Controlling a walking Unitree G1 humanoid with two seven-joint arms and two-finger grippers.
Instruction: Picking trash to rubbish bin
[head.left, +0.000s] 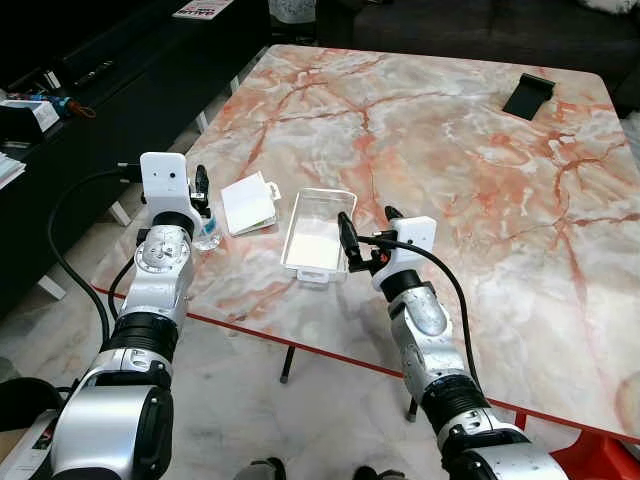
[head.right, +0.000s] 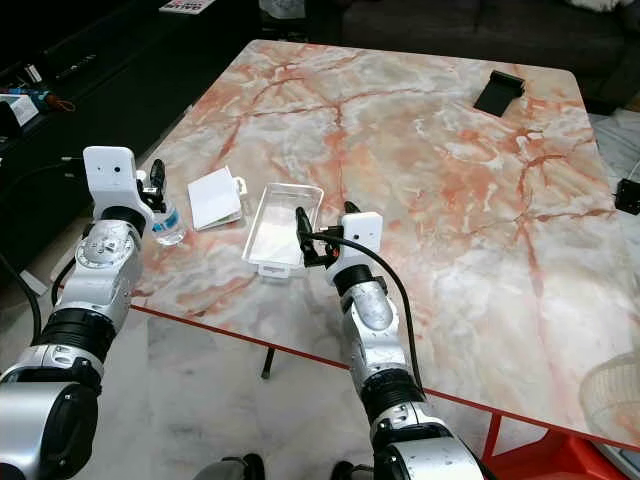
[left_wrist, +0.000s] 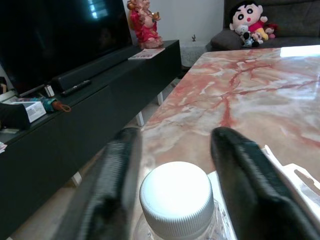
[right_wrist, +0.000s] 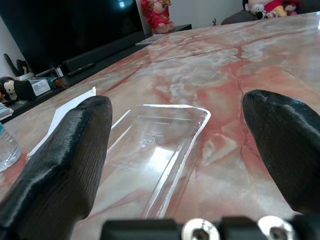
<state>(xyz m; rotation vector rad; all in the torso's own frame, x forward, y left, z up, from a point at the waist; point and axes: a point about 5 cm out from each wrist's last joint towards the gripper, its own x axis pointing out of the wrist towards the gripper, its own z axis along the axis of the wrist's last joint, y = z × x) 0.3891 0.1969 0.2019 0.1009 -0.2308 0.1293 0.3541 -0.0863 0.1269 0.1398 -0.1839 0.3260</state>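
From the head, a clear rectangular plastic tray (head.left: 318, 233) lies flat on the marble worktop (head.left: 470, 170), just beside the open right end effector (head.left: 352, 243). The left end effector (left_wrist: 175, 165), fingers spread, straddles a white-capped clear bottle (left_wrist: 176, 200).

silver jointed arms, white wrist camera blocks, black cables; left pincer (head.left: 203, 186), right pincer (head.left: 349, 243) black ribbed fingers.

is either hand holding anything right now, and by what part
Nothing is held yet. The left hand is open, its fingers either side of the small bottle's white cap without closing. The right hand is open before the clear plastic tray.
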